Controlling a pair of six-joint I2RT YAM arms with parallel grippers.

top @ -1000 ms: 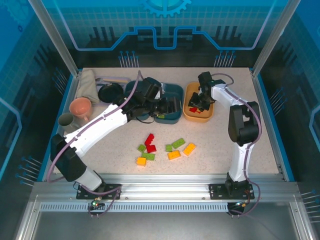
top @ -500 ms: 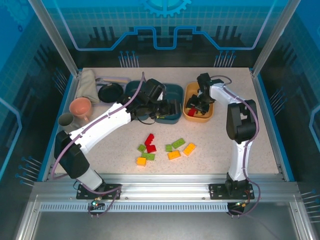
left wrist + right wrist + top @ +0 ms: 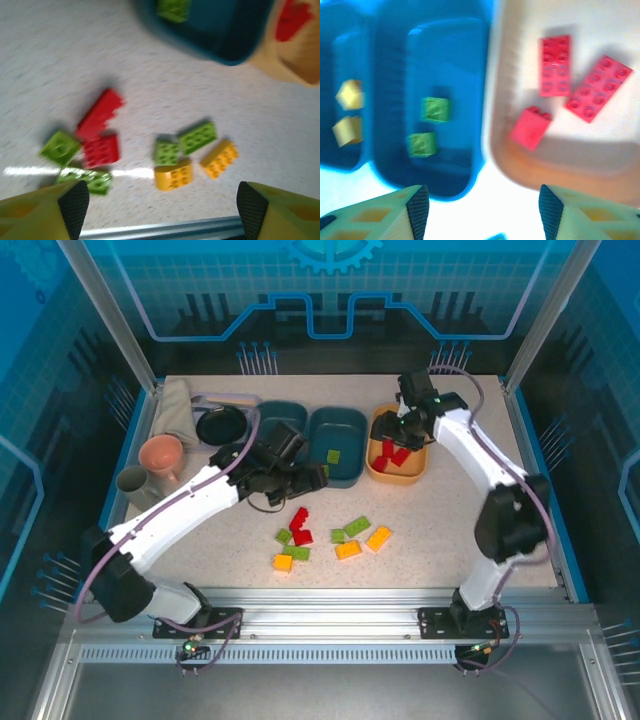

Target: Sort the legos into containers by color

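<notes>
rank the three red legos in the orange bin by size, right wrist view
1. long tilted red lego
2. straight red lego, a bit shorter
3. small square red lego
All lie in the orange bin, so nearness barely matters.

Glossy studded plastic legos point(image 3: 102, 150), smooth plastic containers point(image 3: 340, 430), a matt speckled counter point(image 3: 440, 530), a soft cloth point(image 3: 178, 405) and rough black pads point(image 3: 74, 202) on the left end effector point(image 3: 160, 212).

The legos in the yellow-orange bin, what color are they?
Red, all three legos in the bin; the right wrist view shows them best.
</notes>
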